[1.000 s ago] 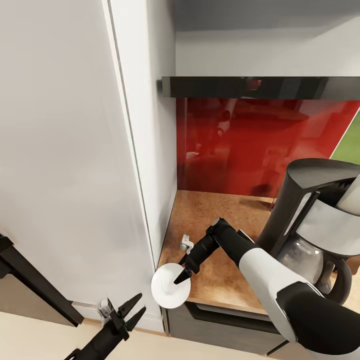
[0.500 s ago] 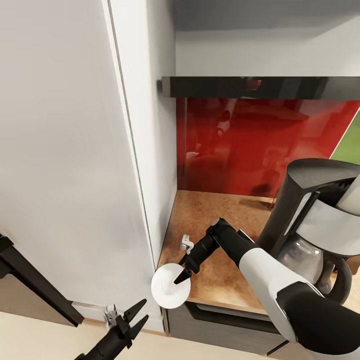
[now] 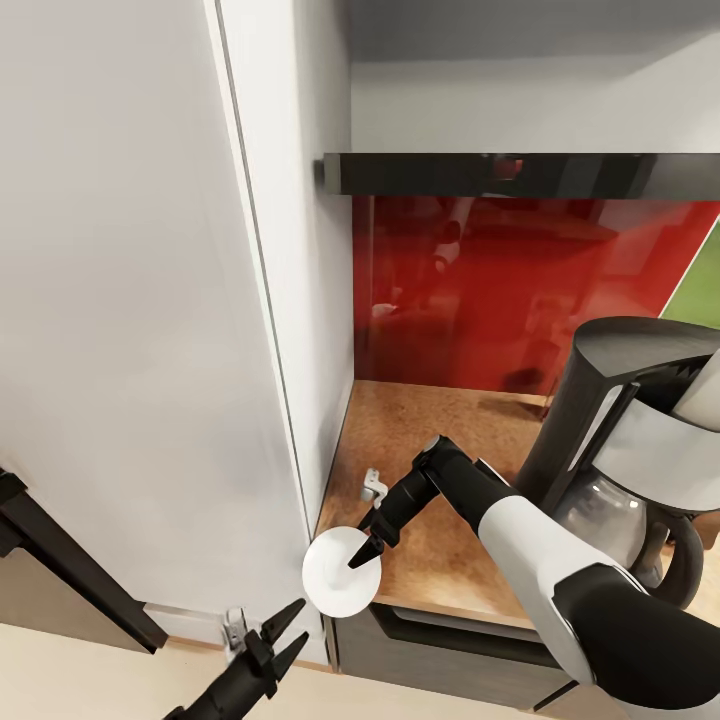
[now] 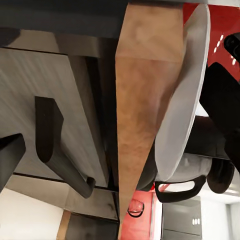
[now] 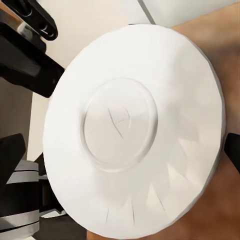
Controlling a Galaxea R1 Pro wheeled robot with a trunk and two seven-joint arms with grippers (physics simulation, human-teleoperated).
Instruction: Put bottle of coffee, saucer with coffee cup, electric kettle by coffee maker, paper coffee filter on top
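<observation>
- Countertop point(image 3: 440, 440): coffee maker point(image 3: 630, 440) stood at its right side.
- Saucer point(image 3: 342, 572): overhung counter's front left corner, well apart from the coffee maker.
- Right gripper point(image 3: 364, 549): open at saucer's rim. Step judged saucer placement; next calls for carrying it beside the maker.
- Left gripper point(image 3: 288, 630): fingers spread, empty, below counter edge.

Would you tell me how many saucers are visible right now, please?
1. The white saucer sits at the countertop's front-left corner, overhanging the edge, at the right gripper. Others may be out of view.
</observation>
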